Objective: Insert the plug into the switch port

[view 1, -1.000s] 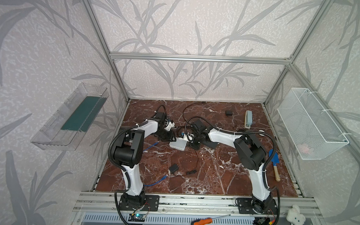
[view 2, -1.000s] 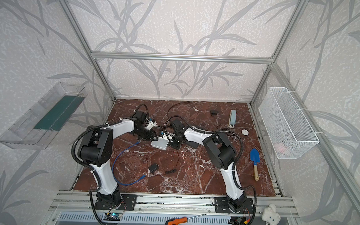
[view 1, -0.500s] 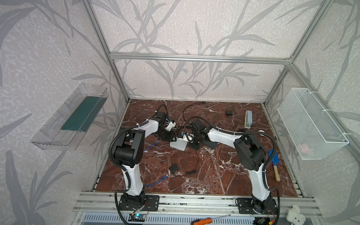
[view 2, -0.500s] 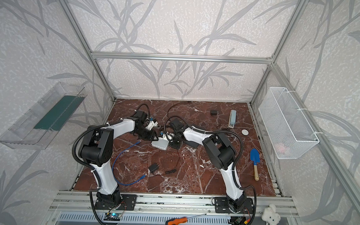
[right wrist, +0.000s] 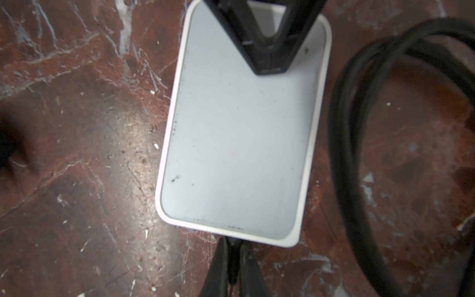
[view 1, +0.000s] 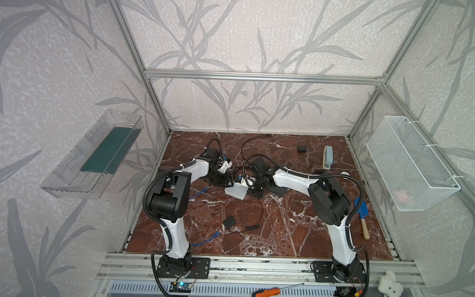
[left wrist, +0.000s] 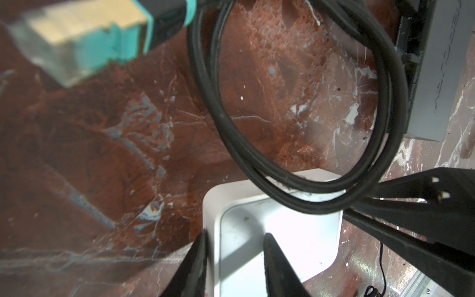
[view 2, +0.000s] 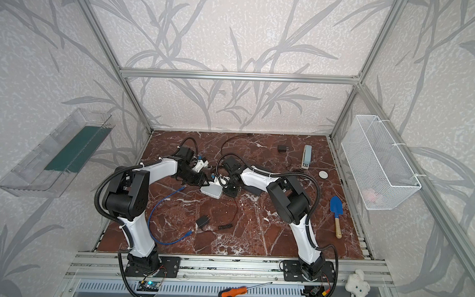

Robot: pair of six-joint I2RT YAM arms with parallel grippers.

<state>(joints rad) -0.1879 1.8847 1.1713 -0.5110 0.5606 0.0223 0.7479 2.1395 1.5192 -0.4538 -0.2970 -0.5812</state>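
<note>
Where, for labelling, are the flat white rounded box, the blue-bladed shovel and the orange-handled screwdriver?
flat white rounded box (right wrist: 239, 133): right wrist view, top face.
blue-bladed shovel (view 2: 335, 204): in a top view, blade.
orange-handled screwdriver (view 1: 266, 293): in a top view, handle.

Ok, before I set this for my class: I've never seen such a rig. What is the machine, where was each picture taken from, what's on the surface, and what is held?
Two white and black robot arms, the left arm and the right arm, stand on a rail at the front of a marble-patterned table. Two pictures look down from two cameras overhead. The other two come from a camera on each arm's wrist. On the table lie a flat white box, a blue cable and a blue trowel. The right gripper is shut on a thin black plug at one short edge of the box. The left gripper has its fingers either side of the opposite end; whether they squeeze it, I cannot tell.
</note>
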